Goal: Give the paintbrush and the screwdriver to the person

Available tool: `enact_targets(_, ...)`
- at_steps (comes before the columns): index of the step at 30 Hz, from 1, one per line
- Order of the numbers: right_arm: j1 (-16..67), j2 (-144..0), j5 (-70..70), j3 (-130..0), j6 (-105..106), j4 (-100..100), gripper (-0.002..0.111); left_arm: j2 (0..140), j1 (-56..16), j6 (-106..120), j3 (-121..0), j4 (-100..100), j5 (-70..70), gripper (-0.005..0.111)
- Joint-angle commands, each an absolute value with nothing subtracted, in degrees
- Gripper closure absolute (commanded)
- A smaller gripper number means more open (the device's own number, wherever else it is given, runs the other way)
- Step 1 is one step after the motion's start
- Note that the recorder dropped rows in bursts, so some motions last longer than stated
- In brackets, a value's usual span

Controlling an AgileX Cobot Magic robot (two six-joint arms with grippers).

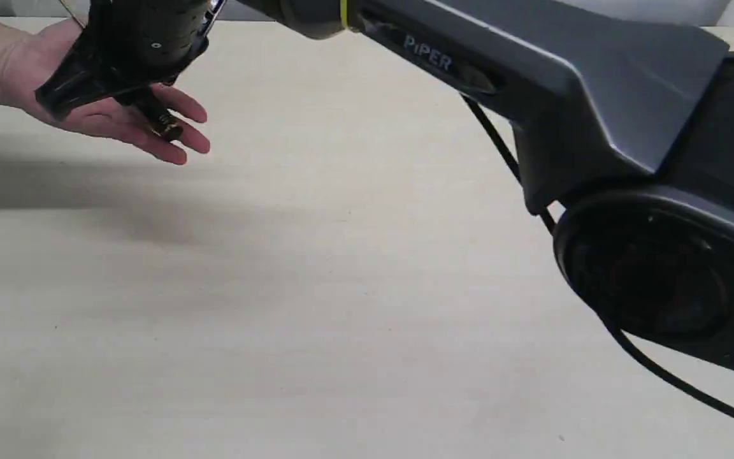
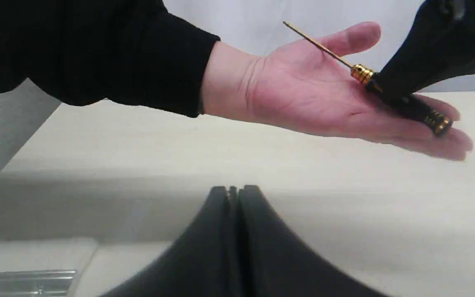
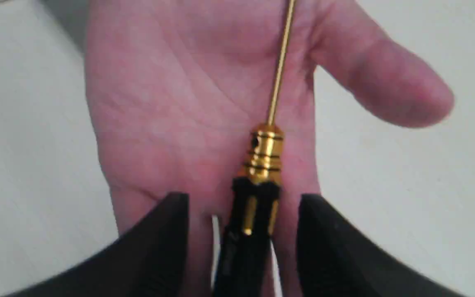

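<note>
Nearest, the left pincer (image 2: pixel 233 192) is pressed together above the table (image 2: pixel 97 144). Beyond it, the person's hand (image 2: pixel 303 90) hovers palm-up over bare tabletop, near the table's far edge. Along it lies the screwdriver (image 3: pixel 264 156), handle on the fingers, shaft pointing toward the wrist beside the thumb. The right pincer (image 3: pixel 243 200) is spread astride the handle, with a gap on either side.

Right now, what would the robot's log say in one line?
right gripper: open | screwdriver: between its jaws, lying on hand | left gripper: shut, empty | paintbrush: not seen
</note>
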State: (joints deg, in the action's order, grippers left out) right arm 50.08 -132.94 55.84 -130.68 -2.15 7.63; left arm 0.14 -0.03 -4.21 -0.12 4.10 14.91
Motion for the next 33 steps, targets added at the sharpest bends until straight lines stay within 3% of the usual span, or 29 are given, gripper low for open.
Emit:
enact_targets(1, 49.4, -129.2, 60.4, -130.6, -2.6, 11.0, 0.091, 0.0, -0.3, -4.3, 0.0, 4.0, 14.4, 0.107)
enact_targets(2, 49.0, -128.2, 61.5, -130.6, -2.6, 11.0, 0.102, 0.0, -0.3, -4.3, 0.0, 4.0, 14.4, 0.107)
enact_targets(3, 48.6, -127.0, 62.2, -130.6, -2.8, 10.2, 0.103, 0.0, -0.3, -4.3, 0.0, 4.0, 14.4, 0.107)
enact_targets(7, 46.5, -122.4, 61.7, -129.3, -2.8, 6.2, 0.104, 0.0, -0.3, -4.3, 0.0, 4.0, 14.2, 0.107)
enact_targets(12, 46.5, -114.1, 51.3, -119.4, -2.7, 7.1, 0.104, 0.0, -0.3, -4.3, 0.0, 4.0, 14.2, 0.107)
enact_targets(15, 46.5, -108.6, 42.7, -109.7, -2.4, 9.1, 0.104, 0.0, -0.3, -4.3, 0.0, 4.0, 14.2, 0.107)
enact_targets(23, 43.9, -88.2, 9.3, -67.1, -6.0, 9.5, 0.104, 0.0, -0.3, -4.3, 0.0, 4.0, 14.2, 0.107)
enact_targets(33, 43.4, -62.5, -5.5, -38.0, -6.7, 4.7, 0.104, 0.0, -0.3, -4.3, 0.0, 4.0, 14.2, 0.107)
